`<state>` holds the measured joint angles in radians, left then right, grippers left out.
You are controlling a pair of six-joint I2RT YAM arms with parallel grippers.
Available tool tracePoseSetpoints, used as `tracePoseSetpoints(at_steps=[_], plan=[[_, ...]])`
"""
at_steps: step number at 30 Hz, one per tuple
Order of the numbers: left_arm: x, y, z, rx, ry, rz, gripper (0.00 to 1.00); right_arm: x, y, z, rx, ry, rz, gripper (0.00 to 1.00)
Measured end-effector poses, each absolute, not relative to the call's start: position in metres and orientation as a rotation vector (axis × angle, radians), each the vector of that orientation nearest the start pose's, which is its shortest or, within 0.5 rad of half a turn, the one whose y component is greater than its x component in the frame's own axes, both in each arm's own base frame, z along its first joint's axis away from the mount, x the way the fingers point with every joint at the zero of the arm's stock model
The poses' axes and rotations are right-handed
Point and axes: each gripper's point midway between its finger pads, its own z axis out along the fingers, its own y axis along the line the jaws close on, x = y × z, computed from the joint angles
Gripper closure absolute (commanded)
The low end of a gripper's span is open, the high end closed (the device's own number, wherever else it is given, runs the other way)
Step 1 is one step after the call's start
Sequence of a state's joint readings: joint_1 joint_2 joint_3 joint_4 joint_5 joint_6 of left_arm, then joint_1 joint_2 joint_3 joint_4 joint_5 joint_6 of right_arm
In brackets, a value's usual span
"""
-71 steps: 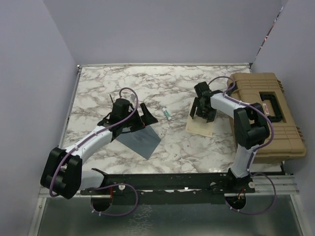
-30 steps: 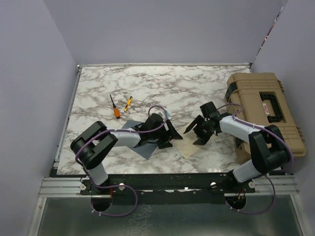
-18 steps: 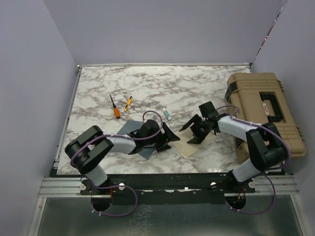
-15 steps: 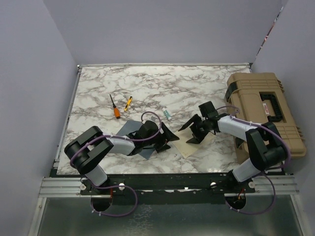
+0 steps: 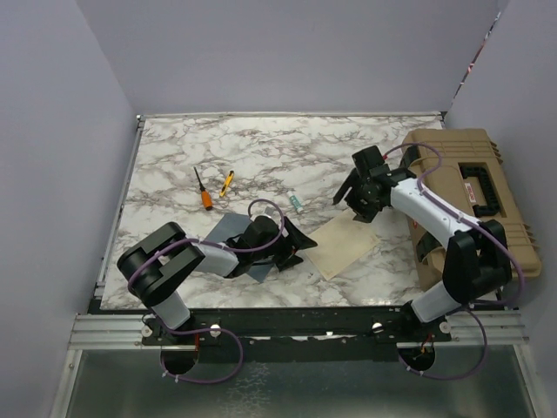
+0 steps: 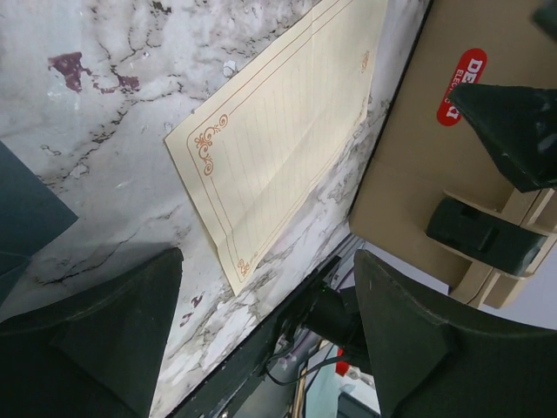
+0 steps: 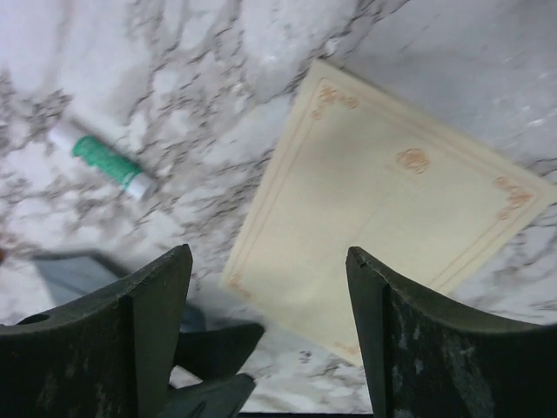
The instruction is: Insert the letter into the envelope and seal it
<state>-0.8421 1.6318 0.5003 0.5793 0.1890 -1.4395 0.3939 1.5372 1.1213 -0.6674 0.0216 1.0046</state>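
The cream letter point(image 5: 345, 246) lies flat on the marble, near the front and right of centre, with nothing holding it. Its bordered face also shows in the left wrist view point(image 6: 278, 122) and the right wrist view point(image 7: 383, 218). The grey-blue envelope point(image 5: 228, 233) lies to its left, partly hidden under my left arm; a corner of the envelope point(image 7: 74, 270) appears in the right wrist view. My left gripper point(image 5: 300, 248) is low between envelope and letter, open and empty point(image 6: 261, 340). My right gripper point(image 5: 350, 206) hovers open above the letter's far corner point(image 7: 270, 340).
A tan toolbox point(image 5: 470, 200) stands along the right edge, close to my right arm. An orange screwdriver point(image 5: 203, 193) and a yellow tool point(image 5: 226, 181) lie at the back left. A small white-and-green tube point(image 5: 298, 202) rests beyond the envelope.
My right gripper has lifted off the letter, leaving the letter flat near the front. My left gripper has moved down and toward the letter.
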Motion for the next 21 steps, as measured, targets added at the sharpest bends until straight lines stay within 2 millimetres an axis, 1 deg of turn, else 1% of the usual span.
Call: tracePoseSetpoints(at_steps=[2, 5, 9, 15, 18, 21], plan=[[0.209, -0.344, 0.051, -0.62, 2.453, -1.389, 0.19, 0.317, 0.153, 0.093, 0.778, 2.623, 0.297, 0.24], [0.209, -0.346, 0.051, -0.626, 2.45, -1.395, 0.19, 0.309, 0.138, 0.068, 0.718, 2.697, 0.138, 0.25], [0.208, -0.347, 0.051, -0.64, 2.446, -1.393, 0.19, 0.297, 0.128, 0.045, 0.667, 2.77, 0.03, 0.25], [0.204, -0.352, 0.051, -0.676, 2.453, -1.412, 0.19, 0.282, 0.121, 0.023, 0.646, 2.838, -0.035, 0.25], [0.201, -0.359, 0.05, -0.701, 2.461, -1.438, 0.19, 0.276, 0.121, 0.017, 0.648, 2.864, -0.038, 0.25], [0.196, -0.373, 0.051, -0.709, 2.485, -1.474, 0.19, 0.273, 0.123, 0.015, 0.651, 2.878, -0.02, 0.25]])
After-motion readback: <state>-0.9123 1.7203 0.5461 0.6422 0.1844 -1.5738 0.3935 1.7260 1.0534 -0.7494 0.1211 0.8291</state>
